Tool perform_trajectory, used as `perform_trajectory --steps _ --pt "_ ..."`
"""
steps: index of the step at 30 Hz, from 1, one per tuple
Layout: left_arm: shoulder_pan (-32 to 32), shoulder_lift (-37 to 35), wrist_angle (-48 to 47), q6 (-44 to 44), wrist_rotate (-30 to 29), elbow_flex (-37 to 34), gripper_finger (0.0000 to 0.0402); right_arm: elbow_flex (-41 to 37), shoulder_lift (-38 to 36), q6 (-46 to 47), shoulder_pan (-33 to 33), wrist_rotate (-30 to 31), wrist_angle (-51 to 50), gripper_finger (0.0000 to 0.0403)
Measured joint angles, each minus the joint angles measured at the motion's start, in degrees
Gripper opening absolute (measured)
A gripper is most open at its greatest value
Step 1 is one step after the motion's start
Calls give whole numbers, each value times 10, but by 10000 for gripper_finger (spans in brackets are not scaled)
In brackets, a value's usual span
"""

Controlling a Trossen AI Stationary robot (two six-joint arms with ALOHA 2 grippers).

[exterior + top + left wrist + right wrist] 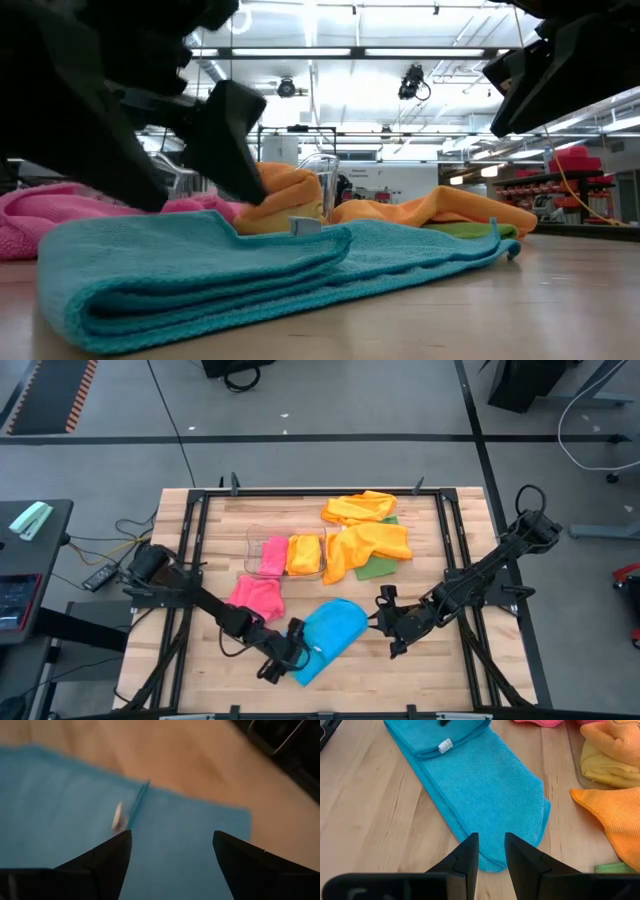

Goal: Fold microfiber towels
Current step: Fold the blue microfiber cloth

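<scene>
A blue microfiber towel lies flat on the wooden table as a long folded strip. Its end toward my left arm is doubled over, with a white tag at that edge. My left gripper hangs open just above this doubled end, one finger on each side, touching nothing. My right gripper hovers over the strip's other, rounded end. Its fingers stand a narrow gap apart with nothing between them. In the low view it sits high above the table.
A clear bin at the table's middle holds a folded pink and a folded yellow towel. A crumpled pink towel lies beside it. Two orange towels and a green one lie at the far right. Bare wood shows near the front right.
</scene>
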Motion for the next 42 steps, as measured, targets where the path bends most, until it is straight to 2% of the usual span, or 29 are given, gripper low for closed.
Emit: perform_trajectory --steps 3,7,16,22,26,34,38,42 --pt "1 -13 -43 -18 -9 0 291 0 0 -2 0 0 0 104" --pt "3 -12 -39 -47 -8 -25 291 0 0 -2 0 0 1 104" --pt "12 -9 116 -93 -9 -119 291 0 0 -2 0 0 2 104" --pt "11 -16 133 -90 -8 -121 291 0 0 -1 0 0 1 104" --pt "11 -38 139 -61 -8 -121 291 0 0 -2 0 0 1 104" --pt "-22 -57 139 60 -13 -120 291 0 0 -3 0 0 1 104" --pt "-51 -57 98 68 -62 -98 291 0 0 -5 0 4 1 104" --pt "-85 -47 5 100 -126 -52 291 0 0 -5 0 4 1 104"
